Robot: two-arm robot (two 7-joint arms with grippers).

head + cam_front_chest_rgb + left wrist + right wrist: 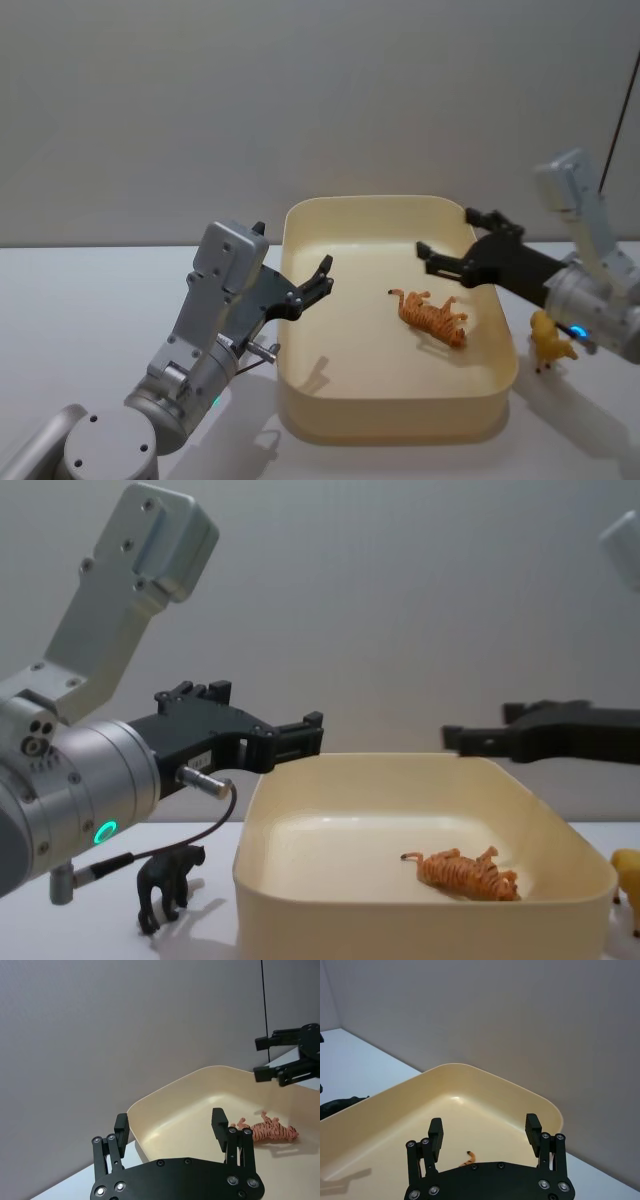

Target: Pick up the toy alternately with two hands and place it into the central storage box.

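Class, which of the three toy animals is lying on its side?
The orange striped tiger, inside the cream storage box. The black figure and the yellow figure both stand upright on the table outside it.

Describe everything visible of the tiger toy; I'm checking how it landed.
The tiger toy is an orange, dark-striped, plastic-looking animal figure. It lies on its side on the floor of the cream-yellow tub, toward the robot's right, legs sticking sideways, tail curling out. Only the tub touches it; the open right gripper hangs above.
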